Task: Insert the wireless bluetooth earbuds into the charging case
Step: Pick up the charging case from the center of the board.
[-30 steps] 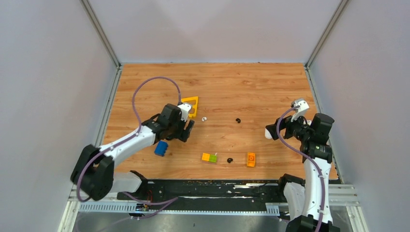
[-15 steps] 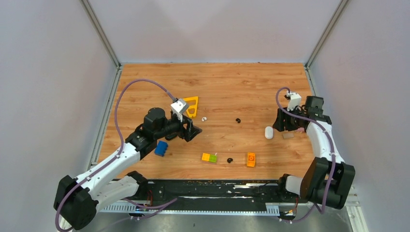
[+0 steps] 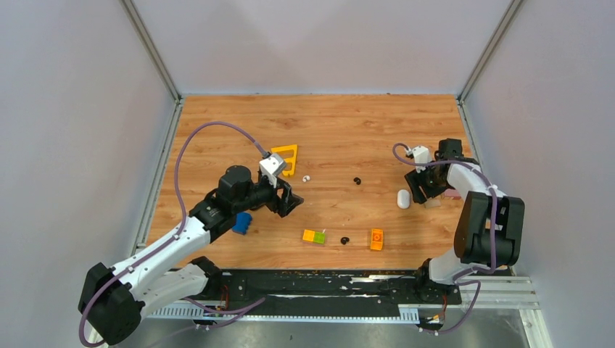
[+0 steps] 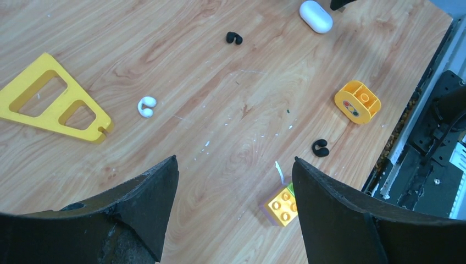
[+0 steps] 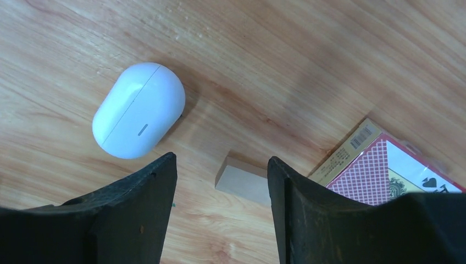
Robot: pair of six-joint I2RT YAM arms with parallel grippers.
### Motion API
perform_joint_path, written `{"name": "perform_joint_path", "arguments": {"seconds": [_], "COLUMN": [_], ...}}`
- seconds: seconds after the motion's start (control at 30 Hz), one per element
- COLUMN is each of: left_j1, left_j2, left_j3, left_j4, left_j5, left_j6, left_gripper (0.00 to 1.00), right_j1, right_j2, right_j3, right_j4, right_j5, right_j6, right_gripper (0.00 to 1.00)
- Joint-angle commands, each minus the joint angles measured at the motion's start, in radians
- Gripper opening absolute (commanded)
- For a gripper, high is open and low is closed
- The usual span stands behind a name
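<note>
The white charging case point(image 3: 403, 199) lies shut on the wood at the right, also seen in the left wrist view point(image 4: 316, 15) and the right wrist view point(image 5: 138, 110). My right gripper point(image 3: 420, 190) hovers just right of it, open point(image 5: 220, 157), with nothing between its fingers. A white earbud point(image 3: 306, 177) point(image 4: 146, 106) and a black earbud point(image 3: 357, 180) point(image 4: 234, 38) rest mid-table. A second black earbud point(image 3: 344, 240) point(image 4: 320, 147) lies nearer the front. My left gripper point(image 3: 289, 199) stands wide open point(image 4: 235, 159) above bare wood, apart from all the buds.
A yellow triangle frame point(image 3: 286, 159), a blue brick point(image 3: 241, 222), a yellow-green brick point(image 3: 314, 236) and an orange brick point(image 3: 376, 239) lie around. A small wooden block point(image 5: 244, 179) and a playing-card box point(image 5: 384, 165) sit just beyond the right fingers.
The right arm lowered its gripper toward the table and now points down beside the case, jaws narrower than before. The left gripper reached slightly right and stays wide.
</note>
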Motion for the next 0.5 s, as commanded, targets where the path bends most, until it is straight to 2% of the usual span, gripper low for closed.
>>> {"name": "perform_joint_path", "arguments": {"seconds": [0.0,0.47], "left_j1": [-0.008,-0.017], "left_j2": [-0.015,-0.004], "left_j3": [0.000,0.003], "left_j4": [0.036,0.020], "left_j5": [0.014,-0.009], "left_j6": [0.016,0.025], "left_gripper": [0.83,0.83], "right_j1": [0.044,0.235], "right_j2": [0.005,0.042], "right_j3": [0.021,0.051], "right_j4": [0.025,0.010], "right_j5": [0.053,0.075], "right_j6": [-0.093,-0.071], "right_gripper": [0.63,0.67]}}
